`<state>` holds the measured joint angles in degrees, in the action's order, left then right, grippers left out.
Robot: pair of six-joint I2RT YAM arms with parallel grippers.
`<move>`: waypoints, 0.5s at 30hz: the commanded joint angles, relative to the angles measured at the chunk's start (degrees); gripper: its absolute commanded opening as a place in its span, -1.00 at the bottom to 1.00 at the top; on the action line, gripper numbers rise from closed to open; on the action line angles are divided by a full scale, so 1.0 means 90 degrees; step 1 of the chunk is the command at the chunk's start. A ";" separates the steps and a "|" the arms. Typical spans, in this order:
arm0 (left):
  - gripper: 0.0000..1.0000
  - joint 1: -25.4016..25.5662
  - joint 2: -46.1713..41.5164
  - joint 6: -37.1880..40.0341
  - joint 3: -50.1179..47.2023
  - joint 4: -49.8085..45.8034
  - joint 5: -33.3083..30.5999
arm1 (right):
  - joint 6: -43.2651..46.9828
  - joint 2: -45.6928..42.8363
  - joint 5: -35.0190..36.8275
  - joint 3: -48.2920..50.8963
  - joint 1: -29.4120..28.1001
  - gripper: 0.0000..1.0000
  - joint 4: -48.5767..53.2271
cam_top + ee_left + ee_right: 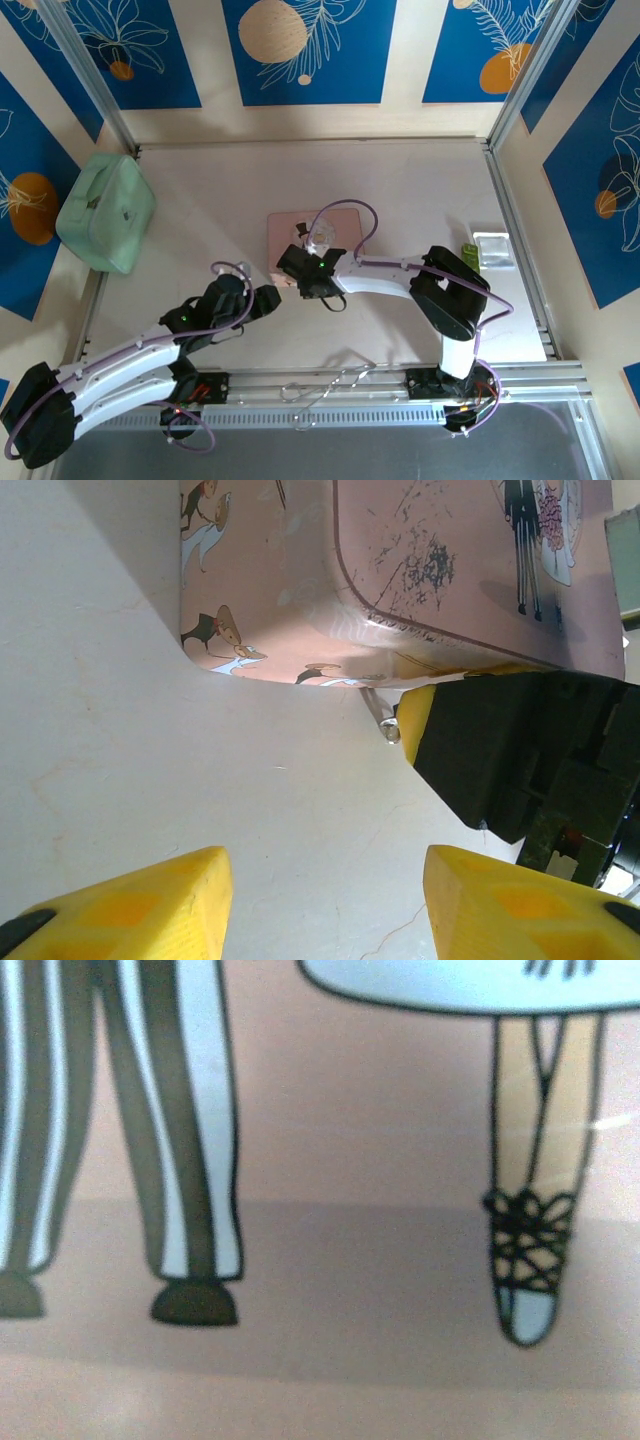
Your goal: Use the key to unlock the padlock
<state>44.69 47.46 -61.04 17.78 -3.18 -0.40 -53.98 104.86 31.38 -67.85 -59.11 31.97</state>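
Two risks stand out from the top view. The right gripper [303, 272] sits against the near edge of the pink tin box [335, 222], so a push could slide the tin across the table [420, 180]. The left gripper [268, 298] is just beside it, close enough that the two could knock together. The right arm reaches leftward with its elbow folded back. The left arm stretches low and diagonally from its base toward the tin's near corner.

From the left wrist, I see its yellow fingertips [150, 900] standing moderately apart with only bare table between them. A small silvery piece hangs at the tin's lower edge, just beside the right gripper's yellow tip. I take it for the padlock [383, 718], though it is too small to be sure. A squeeze slightly off line could flick it aside or pinch the tin's rim instead. The right jaws are partly open and closing, but I cannot tell whether they hold anything.

From the right wrist, the camera is close against the tin's illustrated face and blurred, so I judge any fine alignment there as guesswork.
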 commanded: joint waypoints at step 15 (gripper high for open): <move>0.03 0.0336 -0.0011 0.0529 -0.0488 0.1104 -0.0335 | 0.0177 0.0472 -0.1849 -0.0937 0.0339 -0.70 0.1150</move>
<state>46.48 47.88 -58.50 14.98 3.90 -1.13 -53.45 107.42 20.51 -74.19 -56.73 38.98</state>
